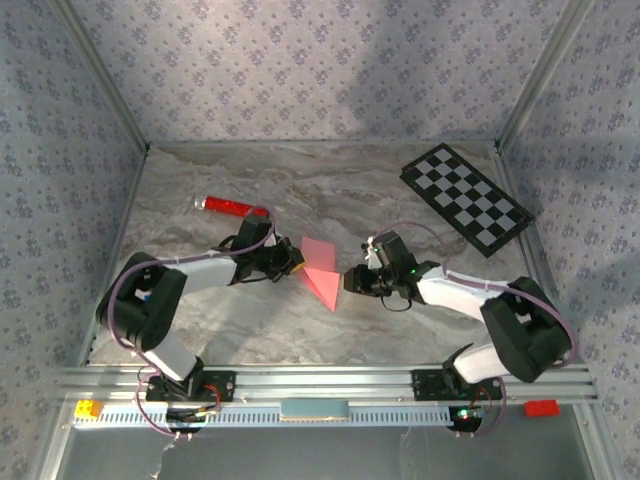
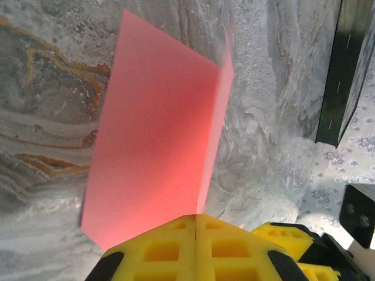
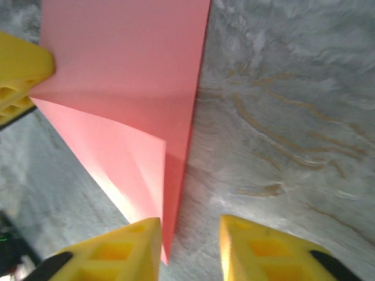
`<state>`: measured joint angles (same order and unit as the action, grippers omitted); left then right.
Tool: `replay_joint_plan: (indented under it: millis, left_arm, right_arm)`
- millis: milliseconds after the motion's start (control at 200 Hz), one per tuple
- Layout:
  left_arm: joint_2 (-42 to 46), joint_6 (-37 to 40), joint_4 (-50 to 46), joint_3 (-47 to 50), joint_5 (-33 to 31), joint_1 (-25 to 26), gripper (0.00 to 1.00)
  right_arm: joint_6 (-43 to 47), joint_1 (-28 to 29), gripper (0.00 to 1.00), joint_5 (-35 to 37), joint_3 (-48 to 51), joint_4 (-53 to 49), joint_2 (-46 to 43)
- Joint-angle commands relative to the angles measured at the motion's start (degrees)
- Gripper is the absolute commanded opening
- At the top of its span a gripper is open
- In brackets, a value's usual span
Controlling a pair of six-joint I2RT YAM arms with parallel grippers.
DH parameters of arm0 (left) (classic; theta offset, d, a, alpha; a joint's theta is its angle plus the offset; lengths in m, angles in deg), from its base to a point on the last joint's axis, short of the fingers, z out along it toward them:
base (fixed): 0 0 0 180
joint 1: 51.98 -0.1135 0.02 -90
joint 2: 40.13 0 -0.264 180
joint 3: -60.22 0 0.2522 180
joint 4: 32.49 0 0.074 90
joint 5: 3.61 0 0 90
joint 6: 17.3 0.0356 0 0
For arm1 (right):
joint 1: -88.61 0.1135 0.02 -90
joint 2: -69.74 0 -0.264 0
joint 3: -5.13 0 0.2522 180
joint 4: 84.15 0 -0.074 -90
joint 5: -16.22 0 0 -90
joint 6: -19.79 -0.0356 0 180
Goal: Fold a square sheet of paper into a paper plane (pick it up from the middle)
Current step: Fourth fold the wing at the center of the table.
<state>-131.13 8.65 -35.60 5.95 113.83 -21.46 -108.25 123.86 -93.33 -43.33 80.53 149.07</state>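
While the left tool is squeezed tight on the pink paper, the paper's sharp tip points to the near edge of the tabletop, a bit to the right. Its long way runs far to near, w/ the wide end far & the tip near. It sits in the mid of the tabletop, right btw the two tools.

In the left wrist cam, the left tool has both yellow fingers pressed flat together, & the pink paper comes out from btw them & goes away from the cam.

In the right wrist cam, the right tool has its yellow fingers apart w/ a gap, holding nothing. The pink paper has its tip just beside one finger, at the edge of the gap. A yellow finger of the left tool pinches the paper's other side. Can't tell if the paper rests on the tabletop or is lifted a bit.

Paper is thin, smooth & plain pink, bent along a straight crease into two flaps, one lighter. Tabletop looks like grey stone w/ brown wavy lines. A red cylinder & a black-and-white checkerboard lie at the far side, well apart from the paper.
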Motion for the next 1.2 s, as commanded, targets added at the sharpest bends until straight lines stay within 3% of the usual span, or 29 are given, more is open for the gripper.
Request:
replay_joint_plan:
  millis: [0,165,360,585,990,1199]
  left_arm:
    - [3.4,-2.6,-1.0,1.7,-4.7,1.1,0.02]
    - [6.6,-3.7,-4.6,2.0,-8.9,1.8,0.03]
    - [8.0,-4.5,-5.8,1.9,-10.7,2.2,0.03]
    - [7.7,-4.9,-5.8,1.8,-10.7,2.7,0.03]
    - [7.8,-4.5,-6.6,1.3,-10.6,2.7,0.04]
    - [7.5,-4.0,-7.6,0.7,-10.8,2.6,0.06]
  right_arm:
    - [4.0,2.8,0.36,10.9,-2.1,-7.2,-4.7]
    - [8.0,12.5,0.36,25.2,-1.6,-3.2,-7.2]
    - [19.4,26.8,0.37,42.1,-2.1,7.1,-1.4]
    - [23.3,33.6,0.37,57.4,-9.6,4.4,10.3]
    - [22.7,33.8,0.36,57.1,-13.5,3.2,18.9]
    - [21.5,32.9,0.27,55.6,-14.0,1.6,19.2]
